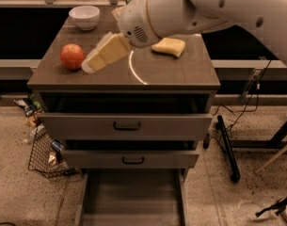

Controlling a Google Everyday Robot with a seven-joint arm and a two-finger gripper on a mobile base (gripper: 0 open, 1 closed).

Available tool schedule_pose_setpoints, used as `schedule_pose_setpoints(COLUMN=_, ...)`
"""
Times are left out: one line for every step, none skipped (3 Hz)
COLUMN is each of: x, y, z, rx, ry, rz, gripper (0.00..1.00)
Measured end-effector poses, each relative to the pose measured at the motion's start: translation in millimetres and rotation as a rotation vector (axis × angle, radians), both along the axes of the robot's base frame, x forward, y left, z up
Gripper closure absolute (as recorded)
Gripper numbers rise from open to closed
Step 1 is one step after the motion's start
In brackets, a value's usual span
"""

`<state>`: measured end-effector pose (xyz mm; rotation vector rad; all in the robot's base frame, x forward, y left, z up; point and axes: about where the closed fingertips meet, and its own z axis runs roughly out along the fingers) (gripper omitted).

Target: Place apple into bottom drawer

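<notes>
Grey-brown worktop point(180, 74), the apple point(72, 56) resting at its left. Holds the gripper point(87, 66) low, right beside the fruit and aimed at it, likely lining up a grasp; grip fully open. Shows the bottom drawer point(131, 197) pulled out below, empty, ready to receive.

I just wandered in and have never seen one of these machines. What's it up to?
A robot arm is stretched over a cabinet top, with its gripper just right of an apple that sits on the top, not yet picked up. The bottom drawer is pulled out, ready to receive the apple. A sponge and a bowl also sit on top, untouched.
</notes>
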<state>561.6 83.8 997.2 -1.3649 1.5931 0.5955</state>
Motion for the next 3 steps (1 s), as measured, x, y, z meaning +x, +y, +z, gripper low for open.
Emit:
schedule_pose_setpoints(x=2, y=11, z=-1, rx=0.005, ry=0.000, rz=0.017, gripper=0.00)
schedule_pose_setpoints(x=10, y=13, z=-21, rx=0.021, ry=0.022, rz=-0.021, gripper=0.00)
schedule_pose_setpoints(x=49, y=14, z=-58, rx=0.063, ry=0.019, rz=-0.101, gripper=0.00)
